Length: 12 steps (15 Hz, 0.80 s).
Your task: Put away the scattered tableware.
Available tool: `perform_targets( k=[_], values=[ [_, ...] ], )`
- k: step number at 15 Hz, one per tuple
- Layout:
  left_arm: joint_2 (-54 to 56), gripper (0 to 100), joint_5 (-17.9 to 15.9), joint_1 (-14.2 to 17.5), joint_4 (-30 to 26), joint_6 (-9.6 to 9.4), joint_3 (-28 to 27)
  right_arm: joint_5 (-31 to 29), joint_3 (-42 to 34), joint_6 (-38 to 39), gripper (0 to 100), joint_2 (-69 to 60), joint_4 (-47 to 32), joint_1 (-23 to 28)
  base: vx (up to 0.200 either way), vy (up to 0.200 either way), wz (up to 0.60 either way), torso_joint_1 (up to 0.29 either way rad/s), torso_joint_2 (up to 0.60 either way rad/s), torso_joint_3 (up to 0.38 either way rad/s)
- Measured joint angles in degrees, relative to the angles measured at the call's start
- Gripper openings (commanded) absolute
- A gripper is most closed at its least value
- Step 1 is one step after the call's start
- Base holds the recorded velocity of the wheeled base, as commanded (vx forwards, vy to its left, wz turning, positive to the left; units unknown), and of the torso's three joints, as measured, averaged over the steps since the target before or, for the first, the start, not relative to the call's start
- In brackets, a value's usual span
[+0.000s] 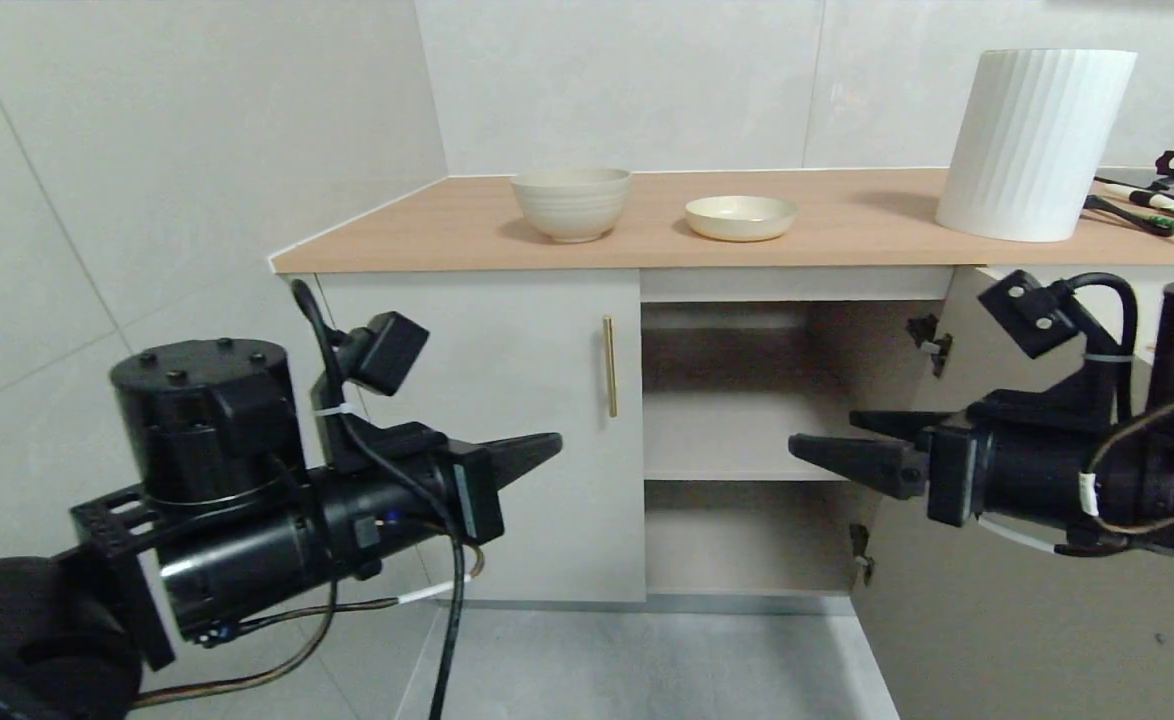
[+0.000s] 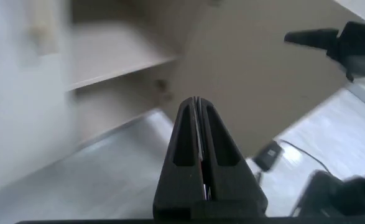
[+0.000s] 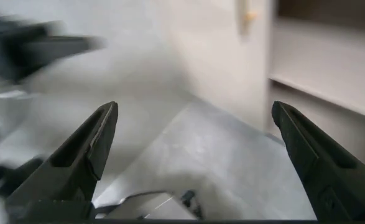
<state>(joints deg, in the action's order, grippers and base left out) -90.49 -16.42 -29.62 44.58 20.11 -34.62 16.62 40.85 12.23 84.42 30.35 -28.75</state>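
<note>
While before the open cabinet (image 1: 507, 420) — left fingers (image 2: 183, 146) closed, right fingers (image 3: 86, 152) wide apart

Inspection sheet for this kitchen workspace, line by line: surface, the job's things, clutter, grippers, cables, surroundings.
Surface: wooden countertop over a cupboard with its right door open and one shelf inside.
Job's things: bowl and shallow dish on the countertop, apart.
Clutter: white ribbed container; utensils beside it.
Grippers: left gripper shut, holding nothing; right gripper open, holding nothing; both below countertop level.
Cables: black cables hanging from the left arm.
Surroundings: tiled wall, grey floor.
</note>
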Motion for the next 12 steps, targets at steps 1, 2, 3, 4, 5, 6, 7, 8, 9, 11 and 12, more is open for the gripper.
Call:
perform_targets(
  k=[1,2,3,4,5,6,7,8,9,11,12],
  values=[
    [2.6,0,0.0,1.7,-3.9,-0.04,0.1,-1.6,2.3,0.0,100,1.8,-2.0,0.2,0.000,0.000,0.00,0.000,0.00,0.000],
    [5.7,0,0.0,3.3,-9.2,-0.38,-0.1,-3.2,4.5,0.0,100,3.2,-4.0,0.3,0.000,0.000,0.00,0.000,0.00,0.000],
    [9.1,0,0.0,5.4,-15.8,-1.34,-0.7,-4.3,6.5,0.0,100,4.0,-4.9,0.3,0.000,0.000,0.00,0.000,0.00,0.000],
    [11.7,0,0.1,7.5,-19.3,-2.27,-1.3,-4.5,7.8,0.0,100,4.4,-5.2,0.4,0.000,0.000,0.00,0.000,0.00,0.000],
    [13.4,100,0.1,9.4,-20.0,-2.66,-2.2,-4.7,9.0,0.0,100,4.5,-5.8,0.4,0.000,0.000,0.00,0.000,0.00,0.000],
    [14.7,100,0.0,10.7,-20.5,-2.77,-2.8,-4.9,9.8,0.0,100,4.5,-6.8,0.4,0.000,0.000,0.00,0.000,0.00,0.000],
    [15.3,100,0.0,12.0,-20.7,-2.82,-3.2,-5.5,10.0,0.0,100,4.2,-8.1,0.4,0.000,0.000,0.00,0.000,0.00,0.000],
    [15.8,100,0.0,13.6,-20.6,-2.79,-3.4,-6.5,9.8,0.0,100,3.8,-8.7,0.4,0.000,0.000,0.00,0.000,0.00,0.000],
    [16.1,100,0.1,15.0,-20.5,-2.77,-3.6,-7.4,9.0,0.0,100,3.1,-9.4,0.4,0.000,0.000,0.00,0.000,0.00,0.000],
    [16.5,100,0.1,17.1,-20.4,-2.74,-4.2,-8.5,8.0,0.0,100,1.6,-10.2,0.3,0.000,0.000,0.00,0.000,0.00,0.000],
    [16.7,100,0.1,17.9,-20.3,-2.74,-4.6,-8.9,8.0,0.0,100,0.9,-10.3,0.3,0.000,0.000,0.00,0.000,0.00,0.000]
  ],
)
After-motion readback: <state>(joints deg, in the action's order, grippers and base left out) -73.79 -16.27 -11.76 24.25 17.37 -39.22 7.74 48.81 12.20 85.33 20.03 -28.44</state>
